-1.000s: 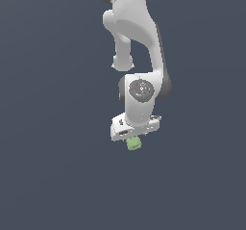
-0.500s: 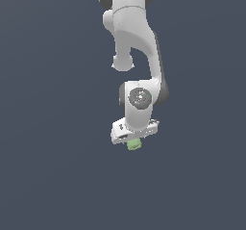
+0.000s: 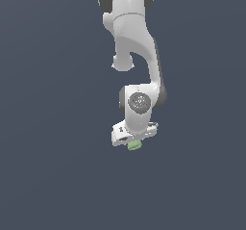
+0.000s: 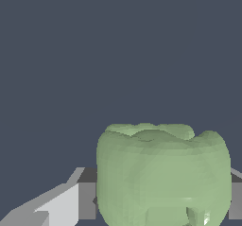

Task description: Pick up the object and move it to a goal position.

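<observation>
The arm had moved over the last second: the gripper [image 3: 133, 141] sat clearly lower in the exterior view than a second before, with the object [image 3: 134, 145] staying in place beneath it. I read the gripper as pinched on the object, since the pale green lump sat just under the white hand and showed less below it at each of the three moments. From the wrist view the object [image 4: 163, 175] filled the space close in front of the camera, with a grey finger [image 4: 87, 199] touching its side and a sliver of another at the opposite edge, so the jaws looked pressed against it from both sides. Beyond the hand, the arm [image 3: 137, 56] reached straight down from the top of the exterior view. I saw no counter edge and no goal marker against the flat dark background, and I judged the carry not yet begun but could not tell how far remained.
</observation>
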You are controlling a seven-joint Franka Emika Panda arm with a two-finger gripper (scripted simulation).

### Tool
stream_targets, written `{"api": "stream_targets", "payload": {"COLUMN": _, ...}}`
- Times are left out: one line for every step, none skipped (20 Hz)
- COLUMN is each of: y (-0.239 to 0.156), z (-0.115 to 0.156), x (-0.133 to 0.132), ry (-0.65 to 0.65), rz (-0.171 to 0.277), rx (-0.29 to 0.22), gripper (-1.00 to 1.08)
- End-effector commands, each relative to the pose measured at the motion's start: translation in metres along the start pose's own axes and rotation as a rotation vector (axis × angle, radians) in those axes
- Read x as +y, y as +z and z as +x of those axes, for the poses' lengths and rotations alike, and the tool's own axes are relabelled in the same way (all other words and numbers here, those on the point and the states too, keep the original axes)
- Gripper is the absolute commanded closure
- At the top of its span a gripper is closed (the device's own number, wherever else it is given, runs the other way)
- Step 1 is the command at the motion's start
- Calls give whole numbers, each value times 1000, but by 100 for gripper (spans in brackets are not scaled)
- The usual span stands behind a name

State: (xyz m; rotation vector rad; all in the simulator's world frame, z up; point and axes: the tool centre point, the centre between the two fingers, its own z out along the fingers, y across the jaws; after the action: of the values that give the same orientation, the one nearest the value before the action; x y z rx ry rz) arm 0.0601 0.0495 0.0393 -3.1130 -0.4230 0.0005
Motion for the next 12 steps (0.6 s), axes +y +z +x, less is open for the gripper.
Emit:
{"api": "stream_targets", "payload": {"y": 0, "z": 0, "x": 0, "ry": 0, "rz": 0, "rx": 0, "gripper": 108}}
{"api": "stream_targets", "payload": {"y": 0, "z": 0, "x": 0, "ry": 0, "rz": 0, "rx": 0, "gripper": 108}}
{"api": "stream_targets", "payload": {"y": 0, "z": 0, "x": 0, "ry": 0, "rz": 0, "rx": 0, "gripper": 108}}
{"api": "stream_targets", "payload": {"y": 0, "z": 0, "x": 0, "ry": 0, "rz": 0, "rx": 0, "gripper": 108}}
{"api": "stream_targets", "payload": {"y": 0, "z": 0, "x": 0, "ry": 0, "rz": 0, "rx": 0, "gripper": 108}}
{"api": "stream_targets", "payload": {"y": 0, "z": 0, "x": 0, "ry": 0, "rz": 0, "rx": 0, "gripper": 108}}
{"api": "stream_targets", "payload": {"y": 0, "z": 0, "x": 0, "ry": 0, "rz": 0, "rx": 0, "gripper": 108}}
{"api": "stream_targets", "payload": {"y": 0, "z": 0, "x": 0, "ry": 0, "rz": 0, "rx": 0, "gripper": 108}}
{"api": "stream_targets", "payload": {"y": 0, "z": 0, "x": 0, "ry": -1, "rz": 0, "rx": 1, "gripper": 108}}
{"api": "stream_targets", "payload": {"y": -1, "z": 0, "x": 0, "ry": -2, "rz": 0, "rx": 2, "gripper": 108}}
{"api": "stream_targets", "payload": {"y": -3, "z": 0, "x": 1, "ry": -4, "rz": 0, "rx": 3, "gripper": 108}}
{"api": "stream_targets", "payload": {"y": -5, "z": 1, "x": 2, "ry": -7, "rz": 0, "rx": 6, "gripper": 108}}
